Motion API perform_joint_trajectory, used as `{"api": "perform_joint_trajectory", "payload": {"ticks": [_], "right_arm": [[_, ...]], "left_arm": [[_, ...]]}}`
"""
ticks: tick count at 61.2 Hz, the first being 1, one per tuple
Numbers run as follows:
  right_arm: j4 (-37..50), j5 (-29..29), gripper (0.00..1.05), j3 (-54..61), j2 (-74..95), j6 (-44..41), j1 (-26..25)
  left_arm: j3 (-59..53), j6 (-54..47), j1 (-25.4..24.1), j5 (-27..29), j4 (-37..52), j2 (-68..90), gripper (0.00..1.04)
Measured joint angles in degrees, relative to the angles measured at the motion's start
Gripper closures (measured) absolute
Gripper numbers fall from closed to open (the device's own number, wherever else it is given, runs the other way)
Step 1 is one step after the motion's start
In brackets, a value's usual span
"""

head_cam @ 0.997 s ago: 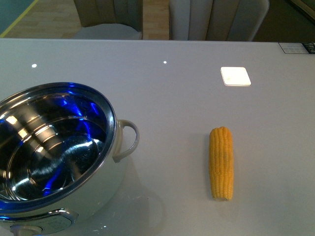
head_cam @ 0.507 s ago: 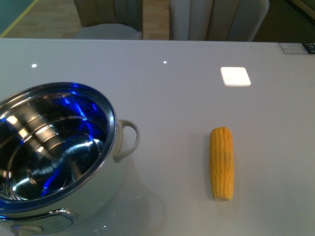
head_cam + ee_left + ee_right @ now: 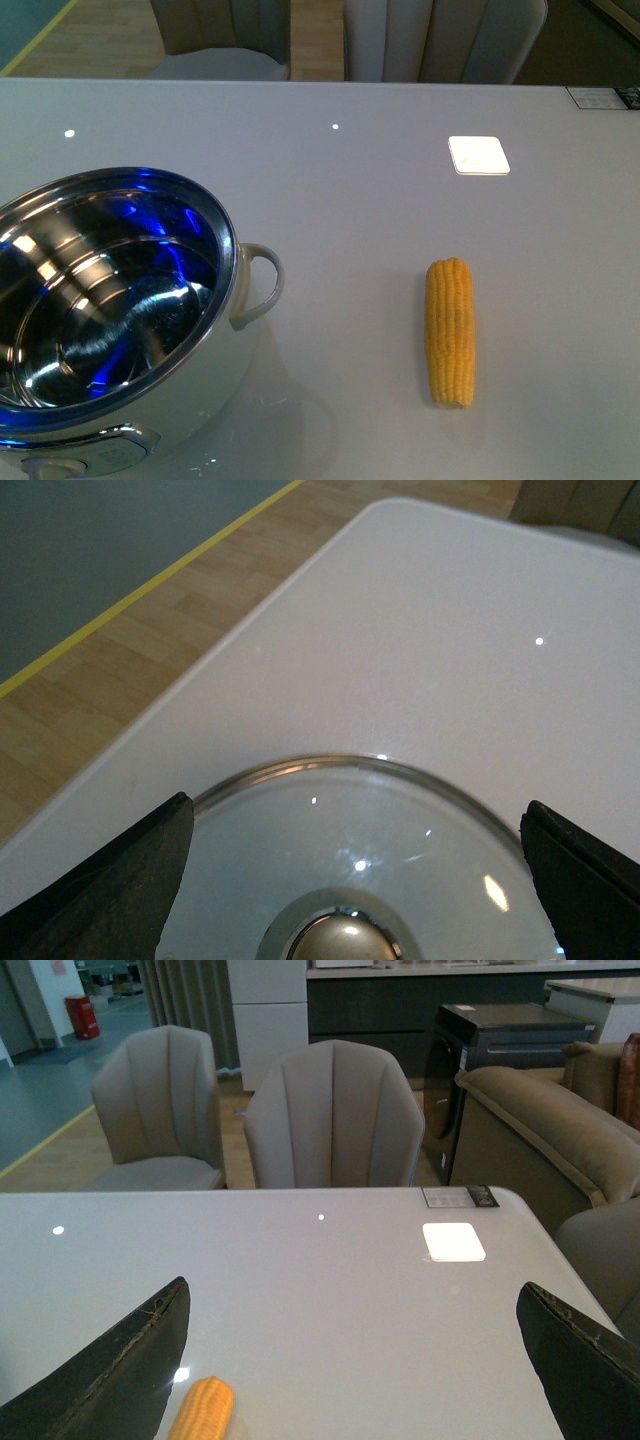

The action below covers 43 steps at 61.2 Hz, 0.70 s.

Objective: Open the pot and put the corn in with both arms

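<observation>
The cream-white pot (image 3: 215, 372) stands uncovered at the front left of the table, its shiny steel inside showing and its loop handle (image 3: 263, 285) pointing right. The yellow corn (image 3: 450, 331) lies lengthwise on the table to the right of the pot, apart from it. Neither arm shows in the front view. In the left wrist view the glass lid (image 3: 300, 830) lies flat on the table with its chrome knob (image 3: 341, 942) up; my left gripper (image 3: 355, 815) is open, one finger on each side of it. My right gripper (image 3: 352, 1288) is open over bare table, and the corn's tip (image 3: 203, 1410) lies by one finger.
The lid lies near the table's rounded corner (image 3: 380, 510), with wooden floor (image 3: 90, 680) beyond the edge. Padded chairs (image 3: 335, 1115) stand at the table's far side and a sofa (image 3: 560, 1130) at its right end. A bright square patch (image 3: 478, 155) marks the tabletop.
</observation>
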<state>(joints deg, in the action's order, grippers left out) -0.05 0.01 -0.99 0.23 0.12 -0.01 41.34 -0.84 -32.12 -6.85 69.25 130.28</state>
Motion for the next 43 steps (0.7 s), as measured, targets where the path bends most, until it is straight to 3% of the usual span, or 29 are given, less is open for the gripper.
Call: {"api": "perform_joint_trajectory", "payload": {"ticks": [10,24,31,34,36,43], "right_arm": [[0.00,0.00,0.09,0.00,0.00,0.00,0.00],[0.00,0.00,0.09,0.00,0.00,0.00,0.00],[0.00,0.02,0.09,0.00,0.00,0.00,0.00],[0.00,0.11,0.09,0.00,0.00,0.00,0.00],[0.00,0.04,0.09,0.00,0.00,0.00,0.00],[0.00,-0.02,0.09,0.00,0.00,0.00,0.00]], "left_arm": [[-5.01,2.95,0.02,-2.23,-5.97,-14.84,0.07],[-11.74,7.23,0.28,-7.93,-22.25,-41.72,0.07],[-11.80,7.89,0.42,-8.15,-23.17,-45.57,0.07],[-14.56,5.46,0.44,-17.51,-14.51,-44.63,0.18],[-17.84,3.93,1.86,-20.50,-9.73,-45.57,0.27],[-26.03,1.99,7.65,-16.63,-8.94,-53.94,0.56]]}}
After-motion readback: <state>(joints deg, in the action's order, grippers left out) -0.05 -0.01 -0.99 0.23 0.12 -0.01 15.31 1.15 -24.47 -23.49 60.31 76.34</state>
